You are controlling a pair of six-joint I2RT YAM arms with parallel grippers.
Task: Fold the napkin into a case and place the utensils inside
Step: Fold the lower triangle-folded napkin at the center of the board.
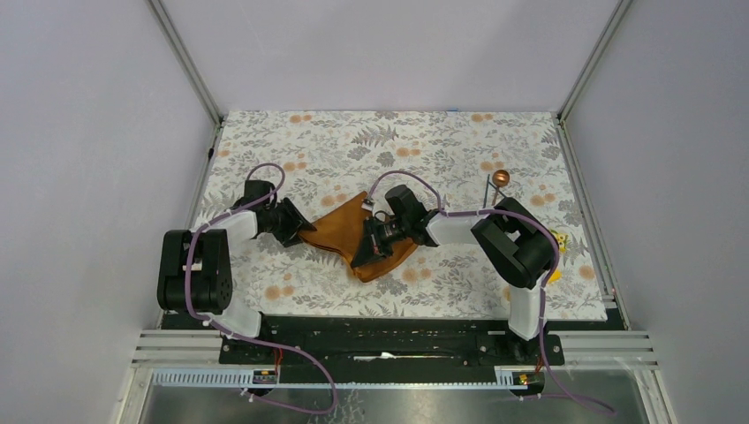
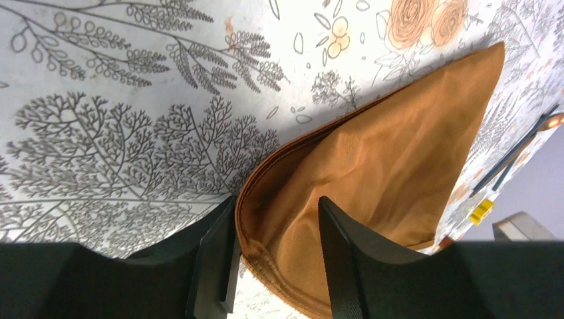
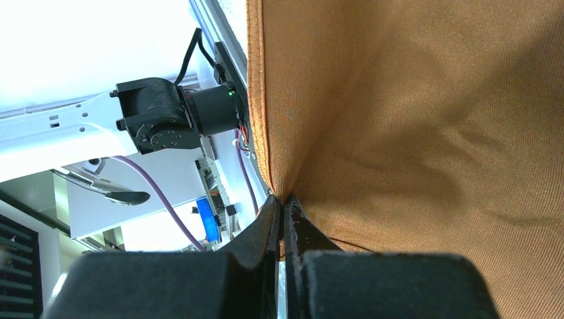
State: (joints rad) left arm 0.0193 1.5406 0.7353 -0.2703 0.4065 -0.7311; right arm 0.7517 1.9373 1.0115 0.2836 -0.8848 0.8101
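Observation:
The orange-brown napkin (image 1: 346, 231) lies folded and rumpled mid-table, between the two arms. My left gripper (image 1: 303, 230) is at its left end. In the left wrist view the gripper (image 2: 276, 229) is open, and its jaws straddle the napkin's (image 2: 399, 153) rounded folded edge without pinching it. My right gripper (image 1: 363, 255) is over the napkin's near right part. In the right wrist view it (image 3: 283, 203) is shut on the hem of the napkin (image 3: 425, 126), which is lifted. The utensils (image 1: 493, 185), dark sticks with a copper bowl (image 1: 502, 177), lie at the far right.
The table has a floral cloth (image 1: 424, 146). Small yellow blocks (image 1: 559, 240) lie by the right arm's elbow. The utensils (image 2: 515, 151) and a yellow block (image 2: 481, 211) also show at the right of the left wrist view. Frame posts stand at the far corners.

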